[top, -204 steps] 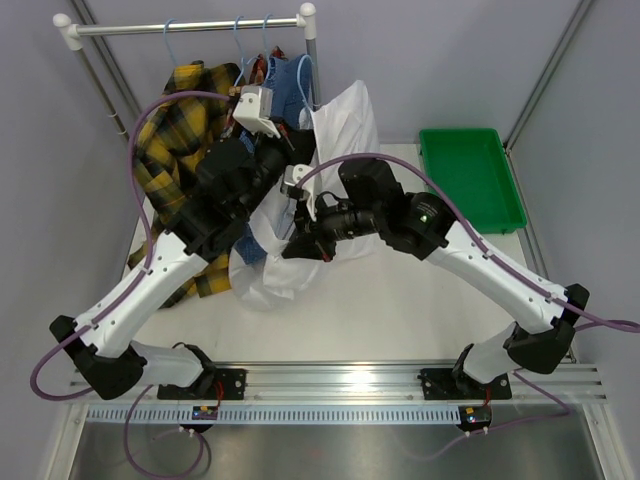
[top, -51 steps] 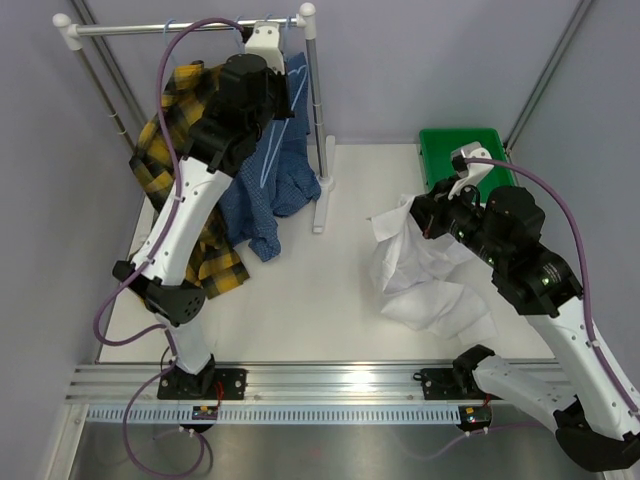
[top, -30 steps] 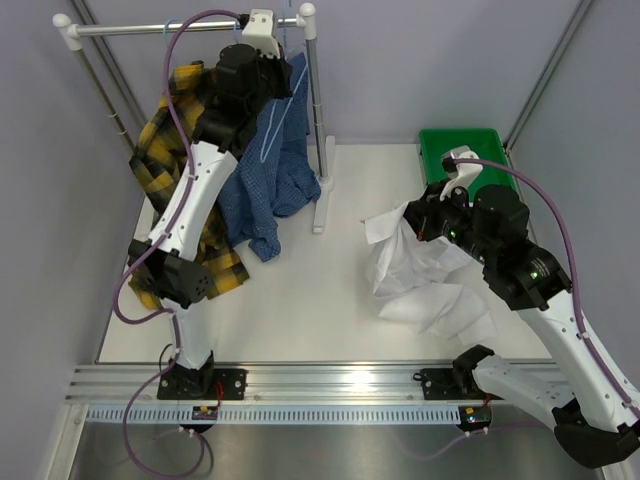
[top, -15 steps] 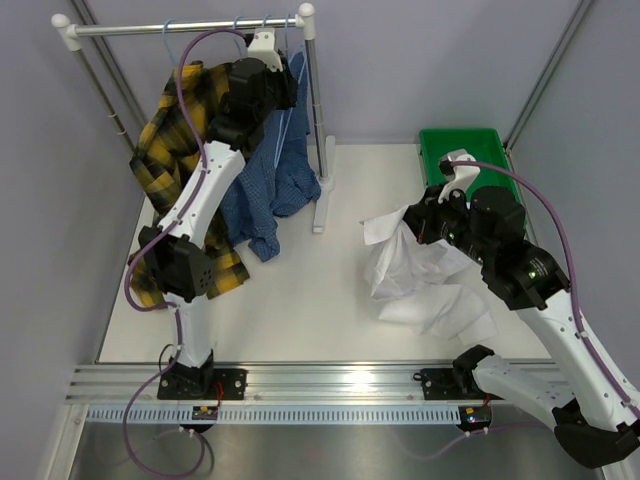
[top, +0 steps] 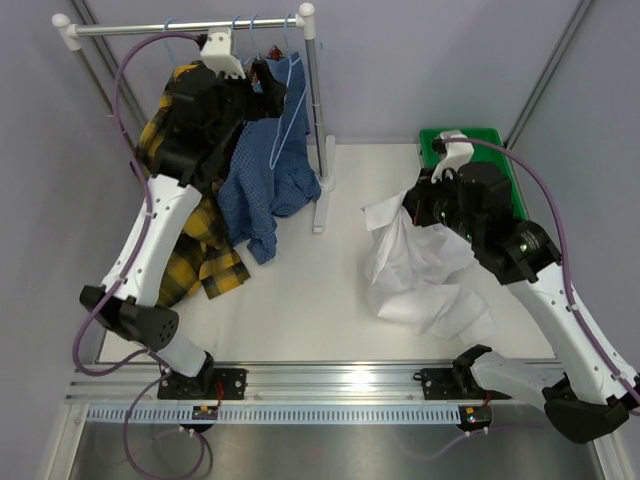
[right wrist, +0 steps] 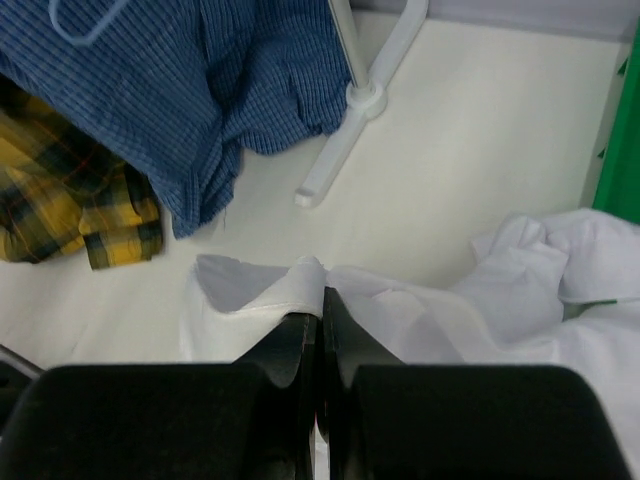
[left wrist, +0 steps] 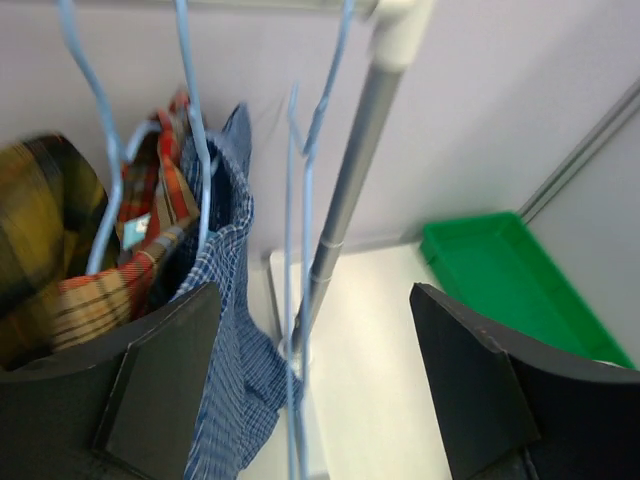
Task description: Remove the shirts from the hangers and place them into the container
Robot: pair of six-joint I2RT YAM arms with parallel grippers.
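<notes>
The plain white shirt (top: 420, 275) is lying crumpled and off its hanger on the table (top: 320, 300), just left of the green container (top: 485, 142), with one creased fold rising to the right gripper (right wrist: 320, 300), whose fingers are pressing together on that fold with no gap between them. The blue fine-check shirt (top: 265, 175) is hanging from a light-blue wire hanger (left wrist: 195, 150) on the rail (top: 180, 25), its hem trailing down to the table, and the yellow-and-black plaid shirt (top: 185, 150) is hanging beside it on the left. The left gripper (left wrist: 315, 360) is hovering up by the rail with its fingers (left wrist: 160, 380) spread wide and gripping nothing, a bare hanger (left wrist: 300, 250) showing beyond the gap. The red plaid shirt (left wrist: 150, 215) is peeking out only as a strip between the yellow and blue ones. The right arm is covering most of the container from above, hiding whether the white cloth is touching its rim, and the left wrist view is blurring and cutting off the hanger hooks
</notes>
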